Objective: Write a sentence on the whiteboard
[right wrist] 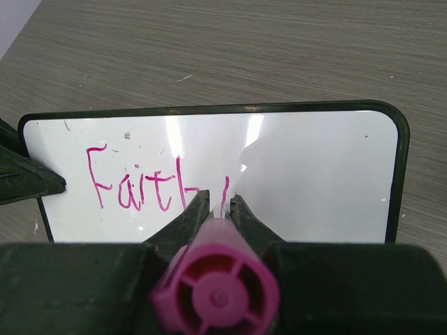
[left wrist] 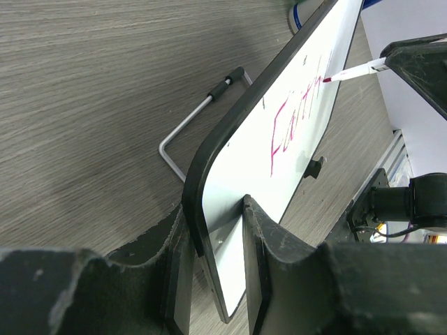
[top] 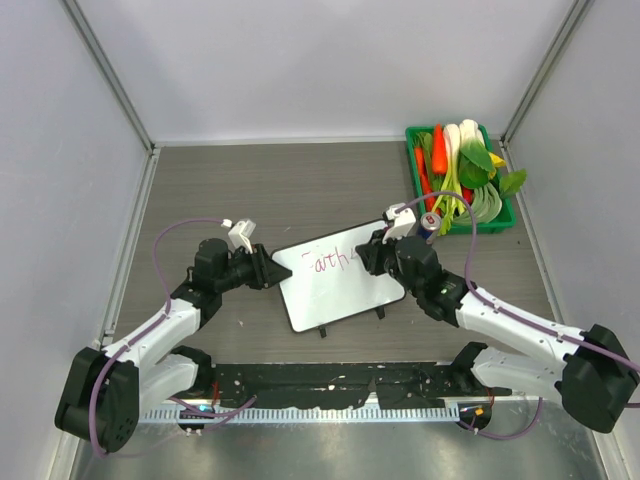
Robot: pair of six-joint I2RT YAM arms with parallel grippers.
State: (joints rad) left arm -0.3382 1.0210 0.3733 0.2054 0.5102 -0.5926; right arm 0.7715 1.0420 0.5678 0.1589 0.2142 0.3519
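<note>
Gray wood-grain table [top: 300, 180] holds a tilted whiteboard [top: 340, 290] between both claws. Beyond the right claw [top: 372, 258] sits a green tray [top: 495, 225] of vegetables. The left claw [top: 280, 275] is clamped on the board's edge. The right claw is closed around a pink marker [right wrist: 216, 293], its tip at the board just past the pink writing [right wrist: 143, 185] "Faith".

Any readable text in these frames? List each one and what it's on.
"Faith": pink-magenta handwriting on the whiteboard, on its left half in the right wrist view.
A single stroke right after it: not a readable letter by itself.
The marker: no print visible.
The small round object past the board's far corner, top view: its marking is too small to read.
</note>
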